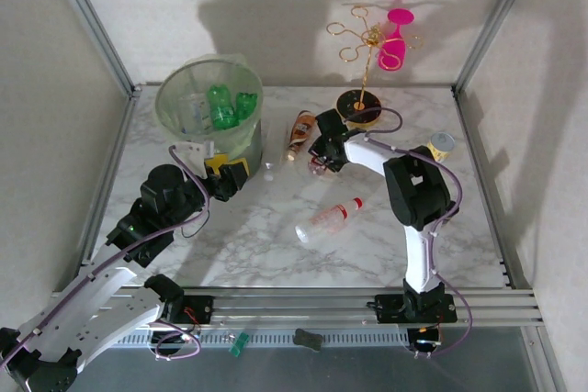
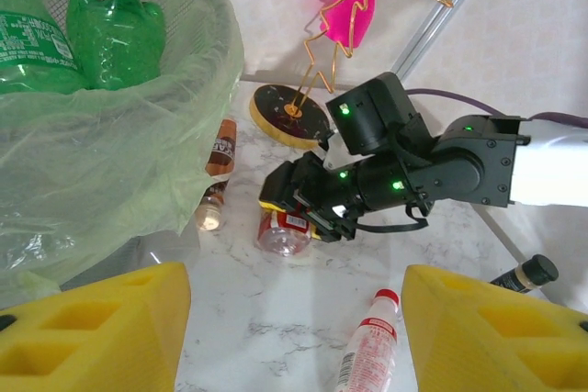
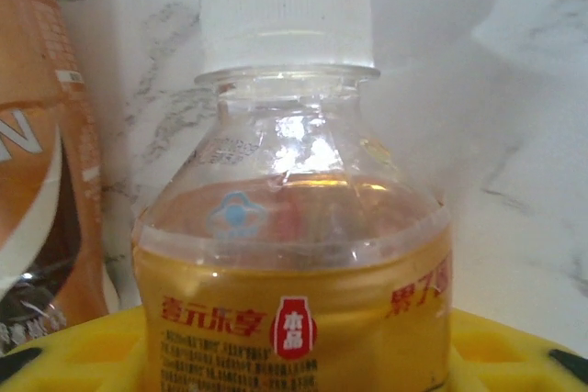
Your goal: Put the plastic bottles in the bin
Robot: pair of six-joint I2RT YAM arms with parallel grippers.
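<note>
Standing at the far left of the marble table (image 1: 276,254): bin (image 1: 163,107), pale green, bag-lined, upright. Green bottles (image 1: 220,107) lie inside it.

Left gripper (image 1: 225,174): just beside the bin's near right wall. Its yellow pads (image 2: 92,328) are well apart, with nothing between them.

Right gripper (image 2: 292,213): low near the table's middle, jaws straddling the yellow-label bottle (image 2: 276,234), which is clear, white-capped and on its side. The pads appear close against it, yet whether they clamp it cannot be told.

Brown bottle (image 1: 299,130): on its side just right of the bin, near the yellow-label bottle.

Red-cap bottle (image 1: 329,218): clear, on its side toward the table's middle, well apart from the bin.

Pale yellow can: right of the right arm, near the table's right edge.

Gold wire stand (image 1: 372,39) on a round base, carrying a pink piece (image 1: 400,17): far centre of the table.
</note>
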